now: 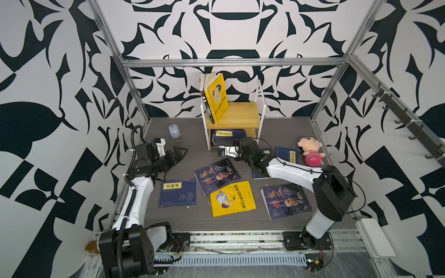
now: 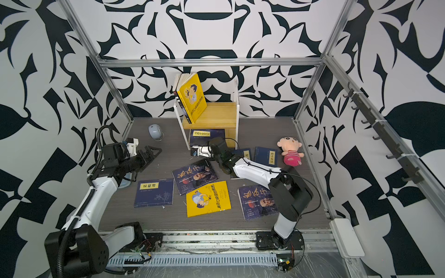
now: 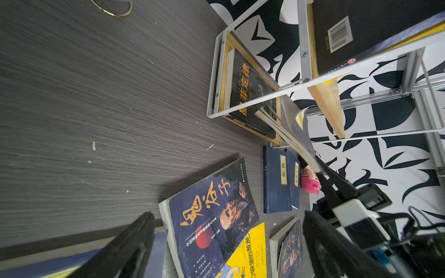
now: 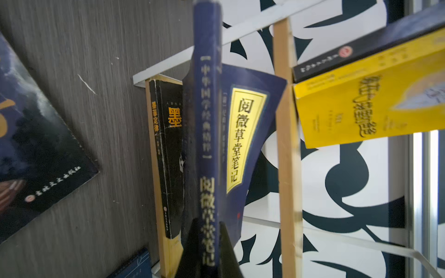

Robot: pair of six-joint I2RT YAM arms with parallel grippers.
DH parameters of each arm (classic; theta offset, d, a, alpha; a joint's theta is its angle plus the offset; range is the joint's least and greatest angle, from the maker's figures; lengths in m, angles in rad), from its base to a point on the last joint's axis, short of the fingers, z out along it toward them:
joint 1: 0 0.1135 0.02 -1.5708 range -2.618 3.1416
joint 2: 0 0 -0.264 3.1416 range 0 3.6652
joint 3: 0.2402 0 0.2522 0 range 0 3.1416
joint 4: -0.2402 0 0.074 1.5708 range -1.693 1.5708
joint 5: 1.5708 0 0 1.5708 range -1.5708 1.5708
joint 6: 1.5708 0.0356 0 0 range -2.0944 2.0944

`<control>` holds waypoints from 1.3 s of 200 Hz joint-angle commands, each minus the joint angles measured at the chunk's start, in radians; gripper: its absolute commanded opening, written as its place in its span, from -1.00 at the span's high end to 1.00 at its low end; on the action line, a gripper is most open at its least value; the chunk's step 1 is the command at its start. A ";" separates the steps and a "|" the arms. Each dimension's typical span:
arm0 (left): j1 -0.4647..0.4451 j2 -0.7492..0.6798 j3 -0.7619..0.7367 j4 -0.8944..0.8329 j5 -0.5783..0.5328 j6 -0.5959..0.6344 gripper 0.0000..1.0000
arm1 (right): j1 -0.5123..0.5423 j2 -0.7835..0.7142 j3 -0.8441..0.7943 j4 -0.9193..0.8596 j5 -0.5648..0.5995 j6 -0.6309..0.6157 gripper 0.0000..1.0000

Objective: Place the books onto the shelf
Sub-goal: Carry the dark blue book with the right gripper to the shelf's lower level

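Over dark tabletop [image 1: 183,221], right gripper [image 4: 210,240] is pinching navy book [image 4: 243,134] by its spine, long axis lying across the lower mouth of the shelf [image 1: 243,113]; left gripper [image 1: 177,155] is hovering wide open, farther off.

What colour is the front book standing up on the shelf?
Bright yellow. The standing book on the shelf shows best in a top view.

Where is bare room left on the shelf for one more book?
Upper board: free from the leaning yellow book to the shelf frame at its other end. Lower tier: crowded, a black book lies there and a navy book slants over it.
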 commanded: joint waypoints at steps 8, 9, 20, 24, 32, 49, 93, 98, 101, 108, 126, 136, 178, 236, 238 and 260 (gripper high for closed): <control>0.034 -0.031 0.025 -0.039 -0.003 0.049 -0.99 | -0.009 0.067 0.091 0.230 0.046 -0.116 1.00; 0.035 -0.032 0.025 -0.041 -0.003 0.049 -0.99 | -0.009 0.070 0.092 0.235 0.046 -0.120 1.00; 0.045 -0.038 0.026 -0.043 -0.001 0.053 -0.99 | -0.012 0.106 0.102 0.287 0.057 -0.150 1.00; 0.049 -0.039 0.026 -0.043 -0.001 0.052 -0.99 | -0.014 0.120 0.105 0.302 0.060 -0.160 1.00; 0.052 -0.040 0.027 -0.045 0.000 0.052 -0.99 | -0.016 0.140 0.111 0.322 0.066 -0.174 1.00; 0.055 -0.042 0.026 -0.046 0.003 0.055 -0.99 | -0.019 0.170 0.110 0.367 0.080 -0.192 1.00; 0.054 -0.033 0.025 -0.042 0.008 0.061 -0.99 | -0.027 0.220 0.093 0.300 0.070 -0.212 1.00; 0.054 -0.032 0.026 -0.041 0.007 0.063 -0.99 | -0.027 0.222 0.093 0.276 0.065 -0.206 1.00; 0.053 -0.032 0.026 -0.041 0.008 0.063 -0.99 | -0.027 0.222 0.092 0.260 0.062 -0.201 1.00; 0.054 -0.033 0.026 -0.042 0.008 0.064 -0.99 | -0.027 0.222 0.090 0.224 0.051 -0.187 1.00; 0.053 -0.030 0.022 -0.041 0.009 0.066 -0.99 | -0.027 0.221 0.109 0.108 0.012 -0.113 1.00; 0.054 -0.032 0.021 -0.041 0.008 0.066 -0.99 | -0.033 0.225 0.132 0.020 -0.008 -0.075 1.00; 0.054 -0.028 0.023 -0.037 0.004 0.064 -1.00 | -0.054 0.279 0.216 -0.074 -0.007 -0.014 1.00; 0.053 -0.027 0.021 -0.035 0.004 0.063 -0.99 | -0.077 0.334 0.334 -0.196 -0.050 -0.007 0.90; 0.054 -0.026 0.020 -0.036 0.004 0.063 -1.00 | -0.077 0.335 0.338 -0.206 -0.054 -0.006 0.87; 0.054 -0.027 0.021 -0.035 0.006 0.063 -0.99 | -0.078 0.329 0.391 -0.324 -0.114 0.018 0.45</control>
